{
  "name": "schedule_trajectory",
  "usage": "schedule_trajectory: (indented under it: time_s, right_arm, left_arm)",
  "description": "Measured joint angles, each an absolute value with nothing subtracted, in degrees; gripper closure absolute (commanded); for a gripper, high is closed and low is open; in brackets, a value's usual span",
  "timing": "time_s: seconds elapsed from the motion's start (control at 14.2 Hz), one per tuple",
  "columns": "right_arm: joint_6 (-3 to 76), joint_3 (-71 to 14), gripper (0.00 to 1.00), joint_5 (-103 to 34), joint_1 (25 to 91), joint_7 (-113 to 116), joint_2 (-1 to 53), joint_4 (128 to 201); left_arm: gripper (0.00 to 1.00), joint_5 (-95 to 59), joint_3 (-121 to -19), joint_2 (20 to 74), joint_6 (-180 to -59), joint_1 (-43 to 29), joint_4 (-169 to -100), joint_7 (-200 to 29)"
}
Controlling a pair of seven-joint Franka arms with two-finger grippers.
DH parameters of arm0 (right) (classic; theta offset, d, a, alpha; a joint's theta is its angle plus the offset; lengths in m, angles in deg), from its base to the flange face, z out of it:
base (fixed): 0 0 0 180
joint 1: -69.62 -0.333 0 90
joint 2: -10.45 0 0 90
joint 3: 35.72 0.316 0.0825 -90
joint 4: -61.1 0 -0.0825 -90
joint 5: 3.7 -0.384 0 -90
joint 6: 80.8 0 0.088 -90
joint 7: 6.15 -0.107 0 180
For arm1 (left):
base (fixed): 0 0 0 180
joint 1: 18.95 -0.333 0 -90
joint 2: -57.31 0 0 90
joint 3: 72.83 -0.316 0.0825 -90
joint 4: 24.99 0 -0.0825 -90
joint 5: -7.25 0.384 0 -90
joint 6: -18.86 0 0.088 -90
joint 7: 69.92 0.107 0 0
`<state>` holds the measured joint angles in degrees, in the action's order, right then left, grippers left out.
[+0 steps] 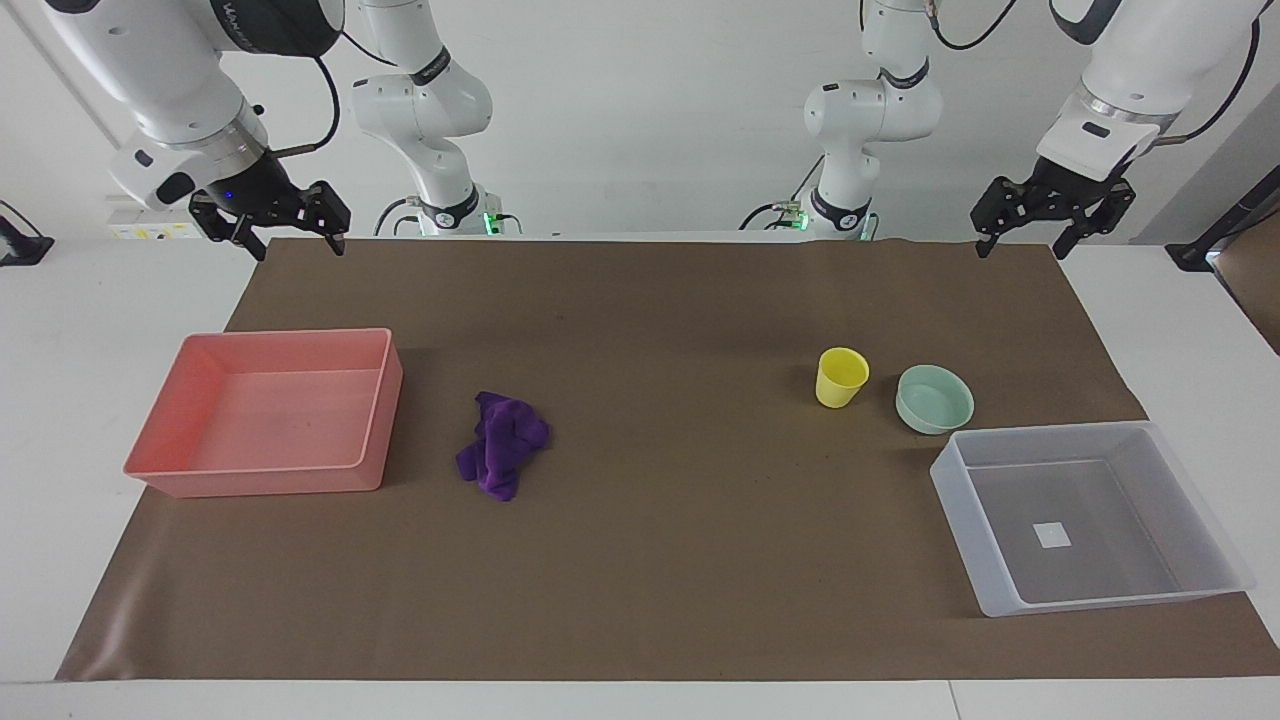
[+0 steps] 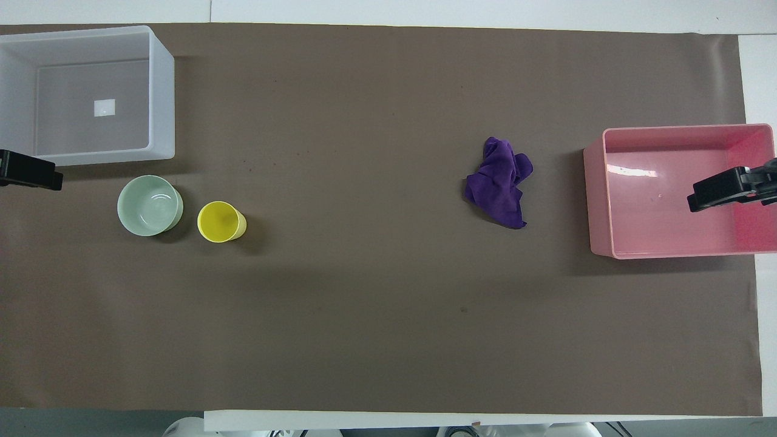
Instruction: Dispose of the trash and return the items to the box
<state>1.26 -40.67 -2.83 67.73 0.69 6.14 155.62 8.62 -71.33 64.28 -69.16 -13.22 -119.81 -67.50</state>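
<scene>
- The desk [image 1: 640, 100] is covered by a wide brown mat [image 1: 660, 560] on which every object rests.
- The pink tray [image 1: 375, 420] lies flat at the right arm's end of the desk, nothing inside it.
- The translucent greyish-white box [image 1: 960, 520] lies at the left arm's end of the desk, farther from the robots than the cup and bowl; a small white square mark [image 1: 1052, 535] shows on its floor.
- The right claw [image 1: 290, 243] hangs in the air over the pink tray, toward the right arm's end of the desk, its fingers spread apart and holding nothing; this arm waits.
- The left claw [image 1: 1020, 245] hangs over the left arm's end of the mat, fingers likewise spread and empty; this arm waits too.
- The purple cloth wad [image 1: 503, 443] lies crumpled on the mat beside the pink tray, apart from it, toward the middle of the desk.
- The mint-green bowl [image 1: 935, 398] sits upright just beside the box's corner, nearer to the robots.
- The yellow cup [image 1: 840, 377] stands upright just beside the bowl, toward the middle of the desk, not touching it.
</scene>
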Motion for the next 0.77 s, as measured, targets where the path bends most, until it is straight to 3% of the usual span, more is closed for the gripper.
schedule_trajectory:
  time_s: [0.35, 0.77]
  right_arm:
    - [2.9, -40.7, 0.00, -2.8, 67.7, 0.7, 6.0, 155.7]
    - [17.8, -40.5, 0.00, -7.8, 63.2, 0.6, 8.7, 163.4]
  left_arm:
    - [0.00, 8.6, -71.6, 64.3, -69.2, -13.4, -119.9, -67.6]
    - [0.00, 8.6, -72.2, 64.4, -69.1, -13.4, -120.3, -67.6]
